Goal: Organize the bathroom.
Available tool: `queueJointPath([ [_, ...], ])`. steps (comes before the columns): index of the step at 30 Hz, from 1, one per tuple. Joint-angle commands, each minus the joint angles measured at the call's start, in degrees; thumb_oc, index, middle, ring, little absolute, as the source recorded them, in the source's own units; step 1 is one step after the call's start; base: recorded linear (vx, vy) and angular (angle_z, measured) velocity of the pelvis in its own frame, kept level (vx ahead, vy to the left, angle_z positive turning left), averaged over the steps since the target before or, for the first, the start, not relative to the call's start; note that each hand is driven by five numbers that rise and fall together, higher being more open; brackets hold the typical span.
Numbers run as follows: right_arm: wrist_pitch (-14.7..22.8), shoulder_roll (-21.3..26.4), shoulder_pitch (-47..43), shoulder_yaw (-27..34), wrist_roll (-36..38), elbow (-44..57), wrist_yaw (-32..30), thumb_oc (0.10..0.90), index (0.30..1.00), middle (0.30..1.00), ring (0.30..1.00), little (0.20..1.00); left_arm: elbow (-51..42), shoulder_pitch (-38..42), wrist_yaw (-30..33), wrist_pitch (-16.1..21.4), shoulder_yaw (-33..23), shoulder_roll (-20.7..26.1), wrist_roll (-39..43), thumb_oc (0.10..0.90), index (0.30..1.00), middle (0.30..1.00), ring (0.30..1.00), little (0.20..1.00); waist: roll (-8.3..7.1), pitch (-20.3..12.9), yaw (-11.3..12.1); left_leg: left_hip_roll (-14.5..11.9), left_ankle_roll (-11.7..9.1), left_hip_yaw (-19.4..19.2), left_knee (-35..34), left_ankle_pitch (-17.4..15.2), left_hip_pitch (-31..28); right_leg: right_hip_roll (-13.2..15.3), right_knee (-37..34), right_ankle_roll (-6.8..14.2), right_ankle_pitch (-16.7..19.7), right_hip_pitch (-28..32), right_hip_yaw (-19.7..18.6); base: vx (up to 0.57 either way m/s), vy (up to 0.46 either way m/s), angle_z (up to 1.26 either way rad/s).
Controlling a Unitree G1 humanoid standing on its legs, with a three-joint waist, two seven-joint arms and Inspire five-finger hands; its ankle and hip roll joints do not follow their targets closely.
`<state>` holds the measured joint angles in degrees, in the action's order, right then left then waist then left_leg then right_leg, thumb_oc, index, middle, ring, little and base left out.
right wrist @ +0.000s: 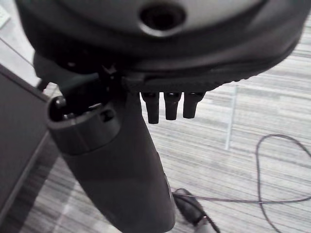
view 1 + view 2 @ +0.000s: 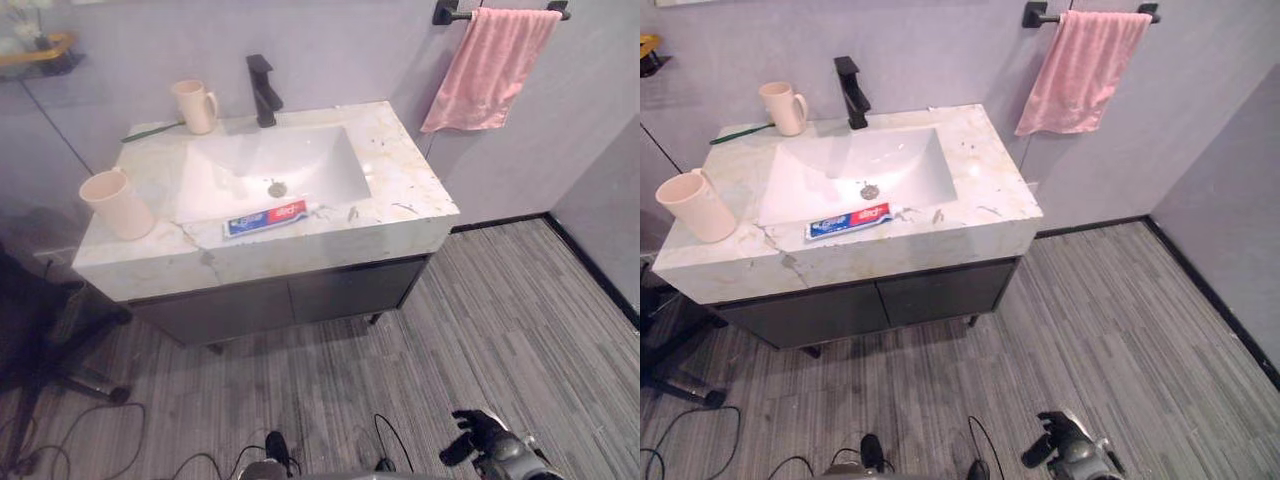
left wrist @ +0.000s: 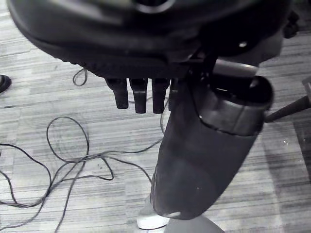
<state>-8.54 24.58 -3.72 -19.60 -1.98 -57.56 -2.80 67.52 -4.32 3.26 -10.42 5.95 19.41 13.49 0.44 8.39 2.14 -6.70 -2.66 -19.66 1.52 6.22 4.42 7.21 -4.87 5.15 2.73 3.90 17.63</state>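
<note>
A marble vanity top [image 2: 412,190] holds a white sink [image 2: 300,160] with a black faucet [image 2: 263,90]. A toothpaste tube [image 2: 266,217] lies on the front rim of the basin. One beige cup [image 2: 118,204] stands at the counter's left edge. A second beige cup [image 2: 196,105] stands at the back, left of the faucet, with a green toothbrush [image 2: 152,130] lying beside it. My right hand [image 2: 478,434] hangs low over the floor, well short of the vanity, its fingers [image 1: 165,104] straight and holding nothing. My left hand [image 3: 146,43] also hangs over the floor, fingers [image 3: 138,94] straight and empty.
A pink towel [image 2: 490,68] hangs from a black bar on the wall to the right. Dark cabinet doors [image 2: 290,300] sit under the counter. A black chair base [image 2: 60,370] stands at the left. A yellow shelf [image 2: 35,50] is at the upper left.
</note>
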Motion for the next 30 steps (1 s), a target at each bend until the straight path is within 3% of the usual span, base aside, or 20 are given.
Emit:
queueJointPath([
  [1, 1.0, 1.3, -3.0, 1.1, -3.0, 0.3, -0.6, 0.800, 0.900, 0.900, 0.900, 0.900, 1.6, 3.3, 0.3, 0.6, -0.9, 2.4, 1.1, 0.800, 0.900, 0.900, 0.900, 0.900, -0.65, 0.2, -0.3, -1.3, -1.8, 5.4, -0.2, -1.0, 0.0, 1.4, 4.3, -0.9, -1.9, -1.0, 0.7, -0.01, -0.082, 0.19],
  [5, 0.8, 1.2, -2.3, 0.5, -4.9, -0.5, 0.4, 0.800, 0.900, 0.900, 0.900, 0.900, -0.3, 3.3, -2.3, 2.3, -2.4, 2.3, 7.2, 0.800, 0.900, 0.900, 0.900, 0.900, -0.44, 0.0, -0.3, -2.9, -3.6, 4.8, -3.7, 3.1, -0.9, -0.8, 3.3, -2.0, -2.3, -0.2, 2.1, -0.04, -0.125, 0.16],
  [6, 0.1, 1.6, -2.3, 0.1, -6.7, -0.1, 1.1, 0.800, 0.900, 0.900, 0.900, 0.900, -2.8, 2.7, -2.8, 3.2, -3.5, 2.1, 9.8, 0.800, 0.900, 0.900, 0.900, 0.900, -0.43, 0.3, 0.4, -4.0, -3.9, 7.3, -3.9, 6.9, 0.6, -2.0, 2.1, -3.0, -1.4, -0.2, 1.8, -0.11, -0.116, 0.27],
  [7, -0.2, 1.8, -2.6, -0.1, -7.1, -0.3, 1.3, 0.800, 0.900, 0.900, 0.900, 0.900, -3.8, 2.5, -2.8, 3.4, -3.9, 2.0, 10.5, 0.800, 0.900, 0.900, 0.900, 0.900, -0.79, 0.5, 0.8, -4.1, -3.8, 8.9, -2.1, 7.0, 1.0, -2.0, 1.8, -3.2, -1.1, -0.3, 1.5, -0.15, -0.094, 0.35],
  [8, -0.3, 2.2, -3.1, -0.4, -7.5, -0.8, 1.5, 0.800, 0.900, 0.900, 0.900, 0.900, -4.7, 2.2, -2.6, 3.8, -4.8, 1.7, 11.3, 0.800, 0.900, 0.900, 0.900, 0.900, -1.57, 0.8, 1.4, -3.4, -3.4, 11.0, 2.5, 6.1, 1.6, -1.6, 1.5, -3.4, -0.6, -0.3, 1.3, -0.08, -0.045, 0.26],
  [11, 0.4, 2.8, -3.2, 0.0, -7.4, -1.4, 1.3, 0.800, 0.900, 0.900, 0.900, 0.900, -5.8, 2.4, -2.1, 3.7, -5.3, 1.3, 11.6, 0.800, 0.900, 0.900, 0.900, 0.900, -2.77, 1.0, 1.4, -1.2, -2.6, 9.3, 9.7, 2.8, 1.1, -0.8, 1.6, -3.6, -0.1, -0.6, 2.6, -0.08, -0.014, -0.06],
  [12, 0.6, 2.9, -3.1, 0.1, -7.2, -1.4, 1.1, 0.800, 0.900, 0.900, 0.900, 0.900, -6.1, 2.7, -1.8, 3.4, -5.3, 1.2, 11.4, 0.800, 0.900, 0.900, 0.900, 0.900, -2.82, 0.8, 1.3, -0.3, -2.2, 8.9, 9.4, 1.6, 0.4, -0.7, 1.9, -3.4, -0.2, -0.7, 3.0, 0.02, 0.101, -0.01],
  [13, 1.9, 2.5, -2.4, 0.8, -6.2, -2.5, -0.3, 0.800, 0.900, 0.900, 0.900, 0.900, -6.0, 3.8, -0.9, 2.5, -4.8, 1.4, 11.0, 0.800, 0.900, 0.900, 0.900, 0.900, -1.41, 0.1, 0.1, 1.7, -1.3, 4.6, 1.1, -2.9, -5.4, -1.2, 3.9, -2.1, -1.3, -1.3, 4.6, 0.04, 0.101, 0.19],
  [16, 1.8, 1.4, -2.5, 1.0, -3.5, -3.2, -1.4, 0.800, 0.900, 0.900, 0.900, 0.900, -4.3, 4.5, 0.7, 1.8, -4.4, 2.3, 11.3, 0.800, 0.900, 0.900, 0.900, 0.900, -0.70, -0.8, -0.1, 2.9, -0.3, 6.4, -5.3, -3.3, -8.0, -1.4, 4.7, -0.9, -0.7, -2.0, 4.3, 0.05, 0.054, 0.77],
  [22, 2.0, -0.1, -2.7, 1.1, -3.6, -3.6, -1.0, 0.800, 0.900, 0.900, 0.900, 0.900, -1.9, 4.0, 7.6, 2.9, -7.1, 3.3, 15.0, 0.800, 0.900, 0.900, 0.900, 0.900, -0.68, -1.3, 0.2, 4.3, 1.0, 7.1, -6.4, -4.3, -9.0, -1.0, 4.4, 0.3, 0.3, -2.3, 3.7, 0.02, 0.013, 0.21],
  [23, 2.4, -0.6, -2.5, 1.3, -3.7, -4.2, -0.6, 0.800, 0.900, 0.900, 0.900, 0.900, -0.8, 3.8, 13.0, 6.2, -9.8, 4.0, 20.2, 0.800, 0.900, 0.900, 0.900, 0.900, -0.65, -1.5, 0.2, 4.6, 1.4, 7.0, -6.5, -4.7, -9.2, -0.8, 4.2, 0.6, 0.6, -2.2, 3.7, 0.03, 0.031, 0.00],
  [24, 2.5, -0.8, -2.3, 1.3, -3.9, -4.3, -0.4, 0.800, 0.900, 0.900, 0.900, 0.900, -0.6, 3.9, 15.6, 6.8, -11.2, 4.4, 23.0, 0.800, 0.900, 0.900, 0.900, 0.900, -0.66, -1.7, 0.1, 4.8, 1.5, 7.0, -6.5, -4.8, -9.2, -0.8, 4.1, 0.6, 0.6, -2.1, 3.7, 0.04, 0.041, -0.02],
  [30, 1.4, -1.7, -0.7, 0.9, -4.1, -5.6, -0.5, 0.800, 0.900, 0.900, 0.900, 0.900, -4.1, 5.8, 27.0, 16.5, -17.1, 7.7, 30.5, 0.800, 0.900, 0.900, 0.900, 0.900, -1.00, -2.1, -0.2, 5.8, 2.3, 7.4, -6.5, -4.1, -7.9, -0.8, 3.9, 0.3, 1.3, -2.7, 3.8, -0.01, 0.006, -0.04],
])
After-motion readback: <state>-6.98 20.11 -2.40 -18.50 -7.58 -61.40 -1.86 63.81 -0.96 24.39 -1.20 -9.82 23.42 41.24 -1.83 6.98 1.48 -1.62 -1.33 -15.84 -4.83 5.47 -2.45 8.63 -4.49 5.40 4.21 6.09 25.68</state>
